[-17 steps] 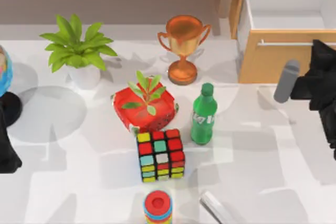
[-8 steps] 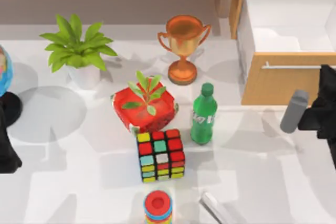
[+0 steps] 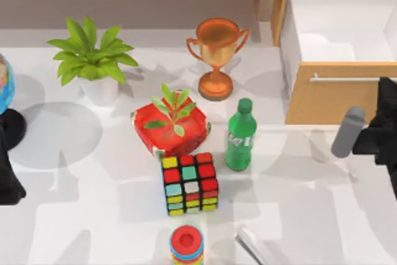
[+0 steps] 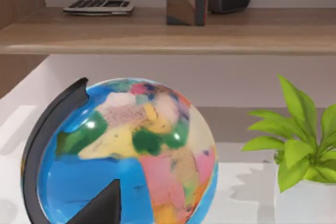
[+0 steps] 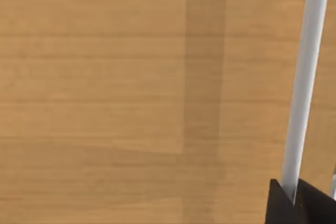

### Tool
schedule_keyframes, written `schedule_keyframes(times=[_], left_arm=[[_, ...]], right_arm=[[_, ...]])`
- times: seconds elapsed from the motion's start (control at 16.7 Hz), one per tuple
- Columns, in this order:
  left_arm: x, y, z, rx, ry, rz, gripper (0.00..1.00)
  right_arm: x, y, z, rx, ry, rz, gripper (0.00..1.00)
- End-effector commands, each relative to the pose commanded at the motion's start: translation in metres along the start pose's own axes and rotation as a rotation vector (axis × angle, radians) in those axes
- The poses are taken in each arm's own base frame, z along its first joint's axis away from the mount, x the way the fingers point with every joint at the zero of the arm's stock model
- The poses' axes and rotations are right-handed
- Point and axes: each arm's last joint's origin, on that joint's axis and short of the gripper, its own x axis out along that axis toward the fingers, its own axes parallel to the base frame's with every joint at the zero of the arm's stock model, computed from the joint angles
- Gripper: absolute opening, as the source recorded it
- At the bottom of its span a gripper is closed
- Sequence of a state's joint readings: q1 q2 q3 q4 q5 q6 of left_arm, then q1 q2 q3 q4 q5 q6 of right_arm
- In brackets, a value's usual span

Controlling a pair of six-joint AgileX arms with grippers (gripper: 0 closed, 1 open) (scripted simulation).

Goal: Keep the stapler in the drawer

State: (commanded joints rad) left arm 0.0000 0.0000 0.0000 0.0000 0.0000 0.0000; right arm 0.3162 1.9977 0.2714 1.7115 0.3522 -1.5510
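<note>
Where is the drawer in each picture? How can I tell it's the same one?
Top view: the drawer stands open at the upper right, with a white inside and a wood front.
Right wrist view: its wood front is seen close up, and the right gripper is closed on the silver handle.
Left wrist view: this one faces the globe and a potted plant instead.
Shared landmark: the silver handle, in the top and right wrist views.

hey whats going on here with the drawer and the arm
The right arm's claw is at the handle of the light-wood drawer at the top view's right, its dark fingertips set around the silver bar in the right wrist view. The drawer stands pulled out, its white inside showing. The stapler lies untouched at the table's near edge, below the green bottle. The left arm sits parked at the left edge beside the globe.
</note>
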Motion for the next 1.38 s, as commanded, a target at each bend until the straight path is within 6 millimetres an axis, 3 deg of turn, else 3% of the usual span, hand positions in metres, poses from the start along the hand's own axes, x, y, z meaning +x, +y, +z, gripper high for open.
schedule_keyframes(times=[0.54,1.14,1.38], left_arm=[[0.000,0.000,0.000,0.000,0.000,0.000,1.00],[0.000,0.000,0.000,0.000,0.000,0.000,1.00],[0.000,0.000,0.000,0.000,0.000,0.000,1.00]], right_arm=[[0.000,0.000,0.000,0.000,0.000,0.000,0.98],[0.000,0.000,0.000,0.001,-0.001,-0.002,1.00],[-0.016,0.000,0.000,0.001,0.001,-0.002,1.00]])
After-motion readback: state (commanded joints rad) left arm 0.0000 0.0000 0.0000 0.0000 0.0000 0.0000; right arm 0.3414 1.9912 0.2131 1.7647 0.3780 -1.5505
